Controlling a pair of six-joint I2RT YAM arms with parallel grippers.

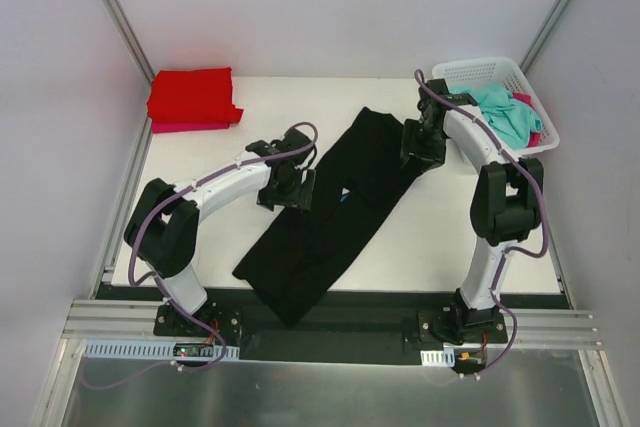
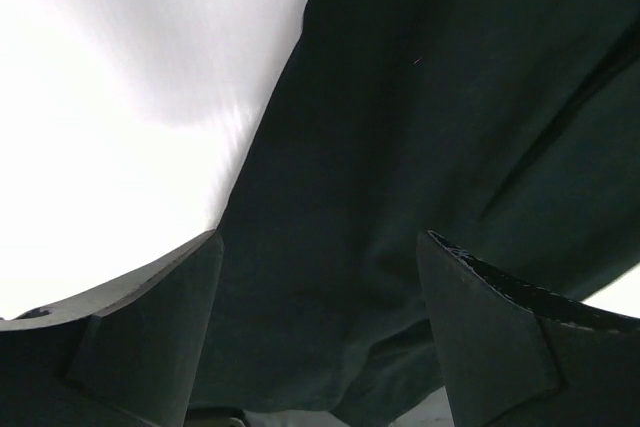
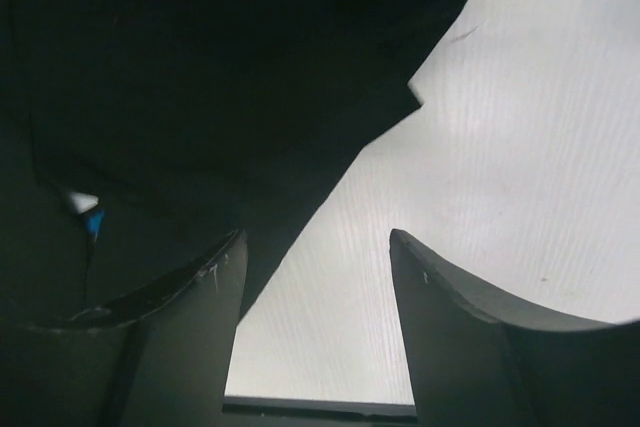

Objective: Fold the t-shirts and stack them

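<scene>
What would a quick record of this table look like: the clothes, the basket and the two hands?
Centre: black t-shirt in a long diagonal strip
Far left corner: red t-shirt folded on a pink t-shirt
Far right: white basket holding teal t-shirt and pink cloth
Left hand: open, over the black shirt's left edge
Right hand: open, at its right edge

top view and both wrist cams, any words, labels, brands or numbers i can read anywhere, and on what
No readable text in any view.
black t-shirt: only a sliver of blue and white print shows, no letters.
red t-shirt: plain, no label seen.
white basket: no label seen.
small boards at the arm bases: any markings are too small to read.
</scene>
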